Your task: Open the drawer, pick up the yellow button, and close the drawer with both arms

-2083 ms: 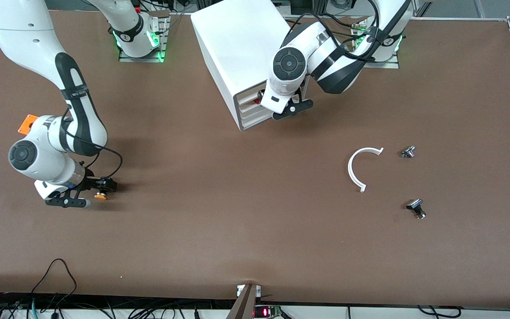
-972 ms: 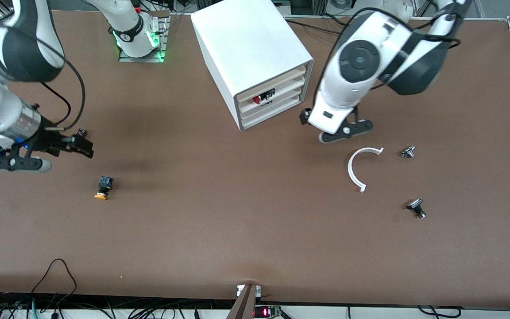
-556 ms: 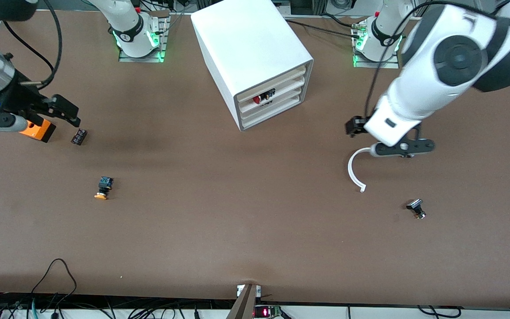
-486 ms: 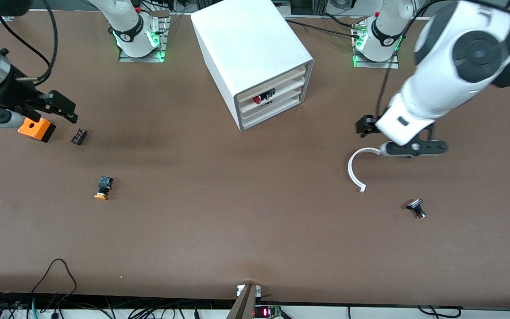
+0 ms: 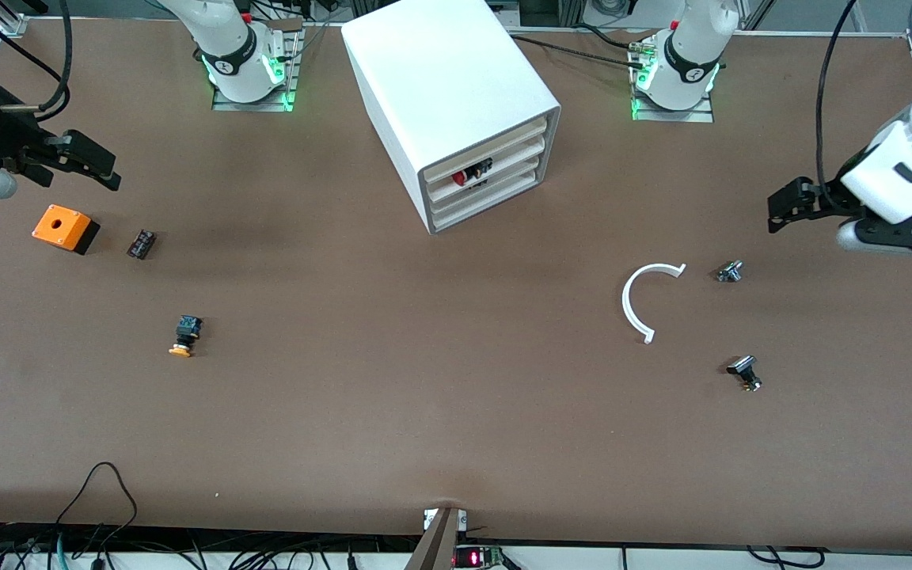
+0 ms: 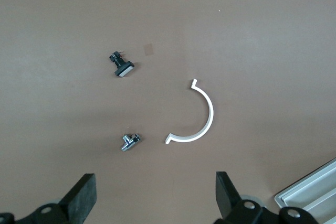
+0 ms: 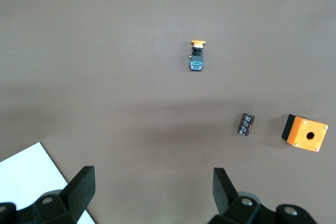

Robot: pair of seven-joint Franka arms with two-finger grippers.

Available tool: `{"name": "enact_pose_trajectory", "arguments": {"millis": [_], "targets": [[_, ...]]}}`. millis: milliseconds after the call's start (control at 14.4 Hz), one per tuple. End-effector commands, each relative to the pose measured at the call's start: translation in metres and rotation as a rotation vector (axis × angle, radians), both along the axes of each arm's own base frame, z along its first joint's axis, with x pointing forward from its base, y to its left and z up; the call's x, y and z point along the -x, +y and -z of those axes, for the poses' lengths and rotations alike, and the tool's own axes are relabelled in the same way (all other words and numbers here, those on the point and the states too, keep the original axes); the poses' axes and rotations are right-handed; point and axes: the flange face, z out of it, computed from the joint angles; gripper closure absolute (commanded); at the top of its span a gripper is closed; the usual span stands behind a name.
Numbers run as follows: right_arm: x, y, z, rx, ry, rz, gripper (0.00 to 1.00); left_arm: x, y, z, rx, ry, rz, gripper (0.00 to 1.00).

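Observation:
The button, orange-yellow cap on a black-and-blue body, lies on its side on the table toward the right arm's end; it also shows in the right wrist view. The drawer sits pushed in at the top of the white cabinet. My right gripper is open and empty, up in the air over the table near the orange box; its jaws show wide apart in its wrist view. My left gripper is open and empty, high over the left arm's end of the table.
An orange box with a hole and a small black part lie near the right gripper. A white C-shaped ring, a silver part and a black part lie near the left gripper. A red-capped button shows at the cabinet front.
The right gripper let go of the button on the table, rose and swung outward. The left gripper left the cabinet front and swung out over the left arm's end of the table.

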Motion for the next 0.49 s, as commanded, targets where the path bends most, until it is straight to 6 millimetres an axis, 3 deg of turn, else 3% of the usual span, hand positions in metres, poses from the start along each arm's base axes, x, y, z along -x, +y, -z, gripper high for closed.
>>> {"name": "enact_pose_trajectory", "arguments": {"millis": [0, 417], "targets": [[0.0042, -0.0023, -0.0087, 0.012, -0.006, 0.01, 0.01, 0.0323, 0.0056, -0.0101, 0.013, -0.036, 0.026, 0.0], [-0.0015, -0.0002, -0.0127, 0.015, -0.038, -0.004, 0.01, 0.0335, 0.0057, -0.0081, -0.025, -0.018, 0.03, 0.0]]}}
